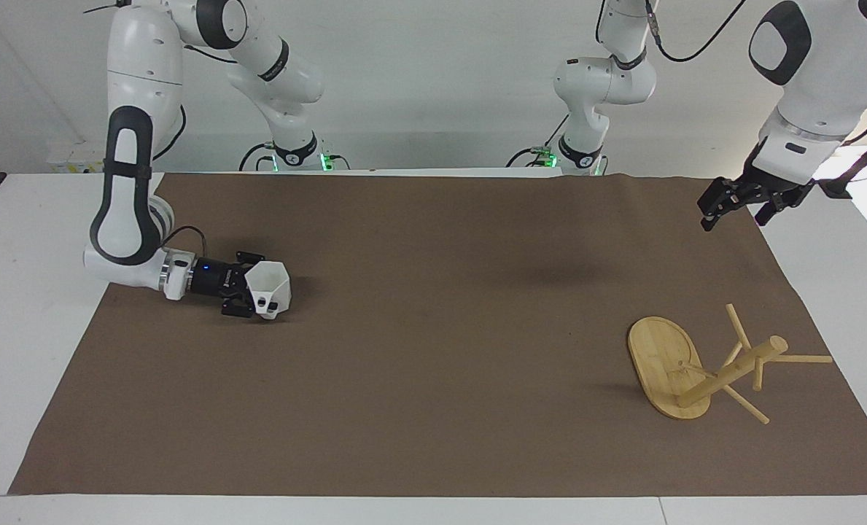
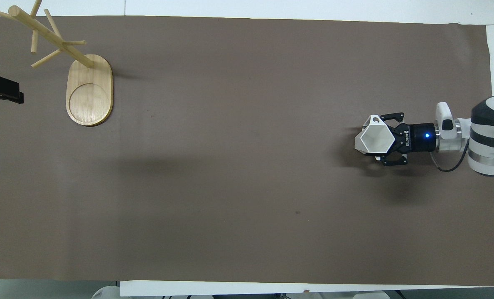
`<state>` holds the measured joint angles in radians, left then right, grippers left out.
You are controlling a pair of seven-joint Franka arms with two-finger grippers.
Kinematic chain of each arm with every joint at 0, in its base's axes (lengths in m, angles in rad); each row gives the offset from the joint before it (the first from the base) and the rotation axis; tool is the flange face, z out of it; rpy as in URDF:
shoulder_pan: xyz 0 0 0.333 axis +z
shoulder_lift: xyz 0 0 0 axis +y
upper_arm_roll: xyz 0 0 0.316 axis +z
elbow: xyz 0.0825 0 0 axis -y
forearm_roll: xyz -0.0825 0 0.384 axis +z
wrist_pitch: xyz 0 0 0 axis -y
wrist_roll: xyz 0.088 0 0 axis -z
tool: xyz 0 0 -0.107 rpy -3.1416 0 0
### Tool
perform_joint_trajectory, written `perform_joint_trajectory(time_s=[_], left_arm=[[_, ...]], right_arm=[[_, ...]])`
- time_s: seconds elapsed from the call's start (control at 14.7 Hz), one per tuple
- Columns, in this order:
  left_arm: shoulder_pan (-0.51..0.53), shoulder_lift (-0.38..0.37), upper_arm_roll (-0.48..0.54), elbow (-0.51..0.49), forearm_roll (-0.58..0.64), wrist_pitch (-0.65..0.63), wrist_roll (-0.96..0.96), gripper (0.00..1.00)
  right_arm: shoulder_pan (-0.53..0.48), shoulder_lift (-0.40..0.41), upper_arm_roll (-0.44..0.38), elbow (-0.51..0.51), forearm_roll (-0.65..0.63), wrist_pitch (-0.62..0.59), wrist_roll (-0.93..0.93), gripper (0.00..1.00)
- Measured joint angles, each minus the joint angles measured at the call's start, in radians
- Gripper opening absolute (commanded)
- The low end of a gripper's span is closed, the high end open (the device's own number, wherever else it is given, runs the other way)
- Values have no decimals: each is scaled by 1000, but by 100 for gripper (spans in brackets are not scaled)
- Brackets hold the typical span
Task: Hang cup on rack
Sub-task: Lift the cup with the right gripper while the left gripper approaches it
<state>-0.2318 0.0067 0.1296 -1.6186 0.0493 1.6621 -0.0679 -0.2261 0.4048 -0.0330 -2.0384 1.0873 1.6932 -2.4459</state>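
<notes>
The white faceted cup (image 1: 273, 287) is held nearly upright in my right gripper (image 1: 253, 295), low over the brown mat at the right arm's end of the table. The overhead view shows the cup's open rim (image 2: 374, 138) and the right gripper (image 2: 390, 140) shut on it. The bamboo rack (image 1: 725, 373) stands on its oval base (image 1: 659, 354) at the left arm's end, with several thin pegs. In the overhead view its base (image 2: 89, 89) is clear of both grippers. My left gripper (image 1: 736, 205) hangs open and empty in the air over the mat's edge; it also shows in the overhead view (image 2: 1, 88).
The brown mat (image 1: 433, 343) covers most of the white table (image 1: 17, 306). Nothing else lies on it between the cup and the rack.
</notes>
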Motion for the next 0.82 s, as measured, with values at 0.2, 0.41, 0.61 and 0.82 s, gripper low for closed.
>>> perform_joint_trajectory(time_s=[0.2, 0.41, 0.61, 0.82], left_arm=[[-85, 8, -4, -10, -7, 53, -139, 100], [-186, 58, -9, -12, -58, 151, -309, 100], [-285, 163, -11, 33, -81, 212, -502, 100], [-368, 248, -13, 94, -91, 217, -603, 100]], right_arm=[[161, -8, 33, 67, 114, 41, 215, 21], [370, -24, 60, 109, 269, 245, 354, 21], [543, -53, 65, 118, 369, 417, 441, 21], [641, -91, 65, 119, 381, 538, 515, 21]])
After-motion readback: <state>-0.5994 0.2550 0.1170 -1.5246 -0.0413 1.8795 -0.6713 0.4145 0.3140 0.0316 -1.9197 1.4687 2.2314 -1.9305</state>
